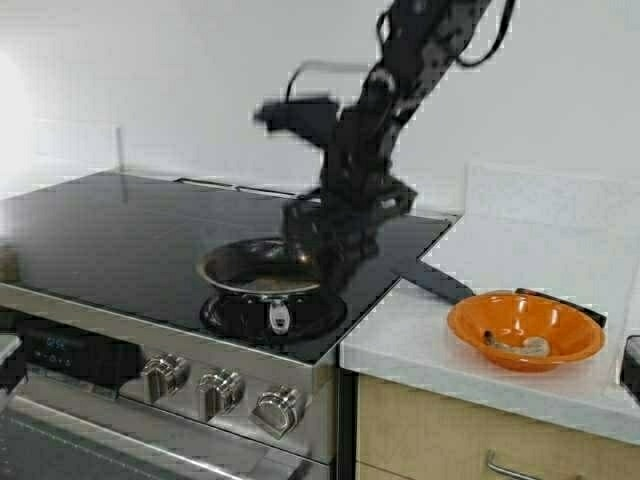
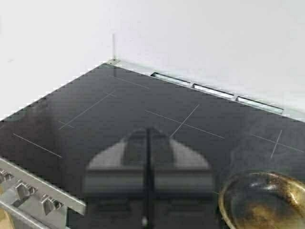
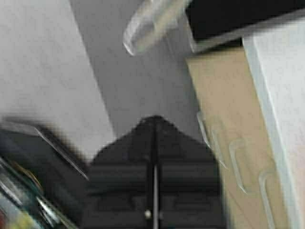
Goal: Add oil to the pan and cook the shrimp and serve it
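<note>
The pan (image 1: 262, 275) sits on the front burner of the black stove, its inside browned and its stub handle pointing at the knobs. My right gripper (image 1: 308, 238) hangs blurred over the pan's far right rim. In the left wrist view my left gripper (image 2: 147, 131) is shut and empty, with the pan (image 2: 267, 200) beside it. Pale lumps, the shrimp (image 1: 536, 346), lie in the orange bowl (image 1: 470, 322) on the counter. My right gripper (image 3: 154, 119) is shut and empty, over the pan. The oil is not clearly in view.
The glass stovetop (image 1: 120, 235) stretches left and back from the pan. Knobs (image 1: 215, 392) line its front. A dark flat strip (image 1: 440, 282) lies on the white counter (image 1: 420, 345). Drawer handles (image 3: 238, 164) and an oven handle (image 3: 147, 21) show in the right wrist view.
</note>
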